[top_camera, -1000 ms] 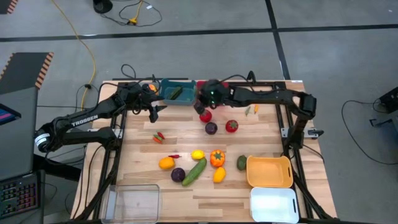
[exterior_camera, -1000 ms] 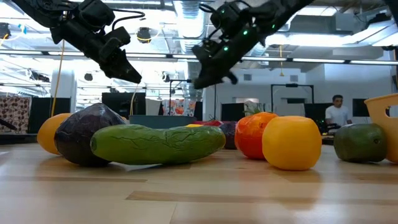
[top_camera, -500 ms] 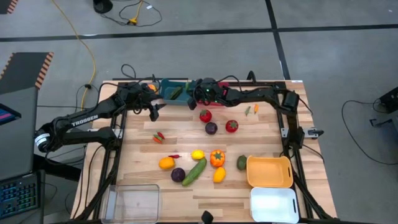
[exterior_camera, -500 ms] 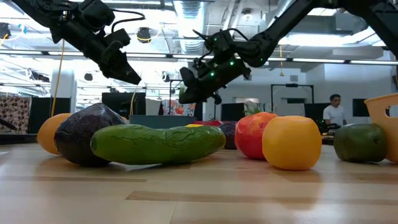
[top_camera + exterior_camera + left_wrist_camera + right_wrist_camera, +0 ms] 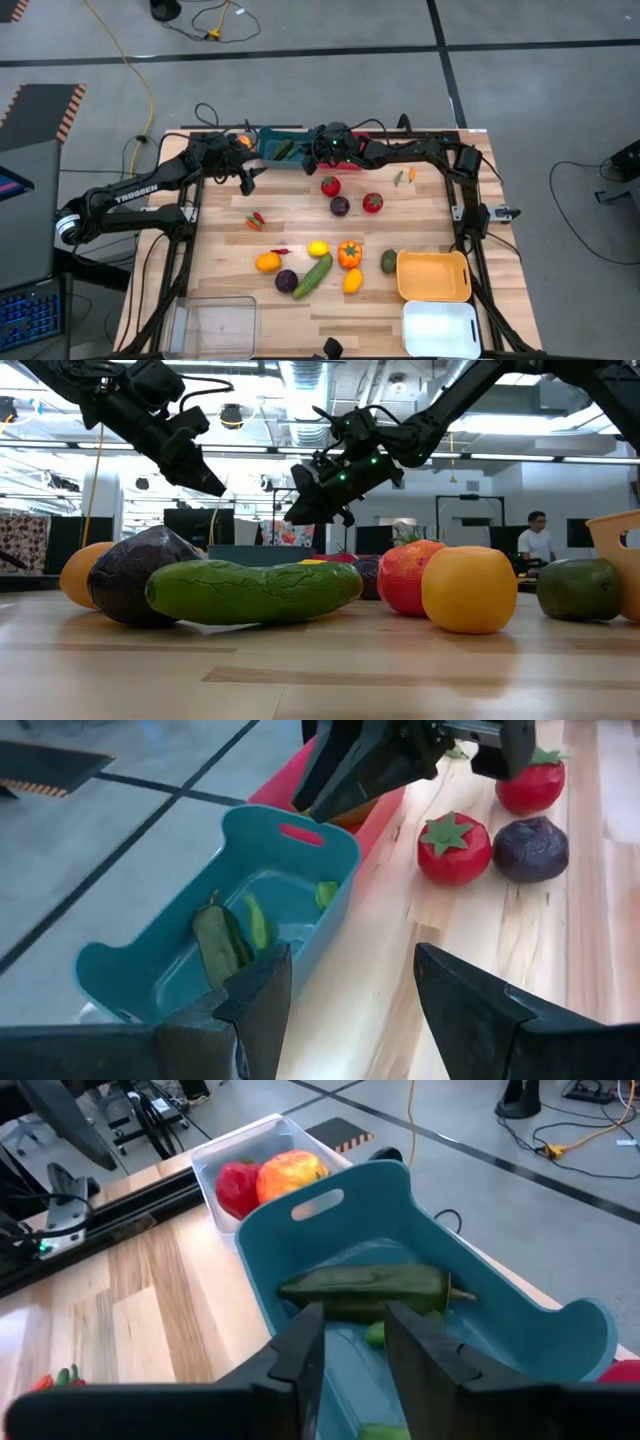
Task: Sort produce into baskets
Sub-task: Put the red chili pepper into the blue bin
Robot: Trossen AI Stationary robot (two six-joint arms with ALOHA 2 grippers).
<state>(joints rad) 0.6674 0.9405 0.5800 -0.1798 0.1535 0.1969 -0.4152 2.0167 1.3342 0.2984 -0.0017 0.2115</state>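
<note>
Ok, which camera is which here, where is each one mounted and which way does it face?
High view: overhead, straight down on the table; both arms show.
Low view: table height, looking across past the cucumber into the room; both arms come in from above.
Left wrist view: on the left arm, past its open left tool into the teal basket.
Right wrist view: on the right arm, past its right tool over the same basket.
Shared: both wrist views show the teal basket and its long green vegetable.

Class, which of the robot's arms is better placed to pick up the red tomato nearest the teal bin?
Probably the right: its end effector hangs over the teal bin, closer to that tomato than the left end effector.
</note>
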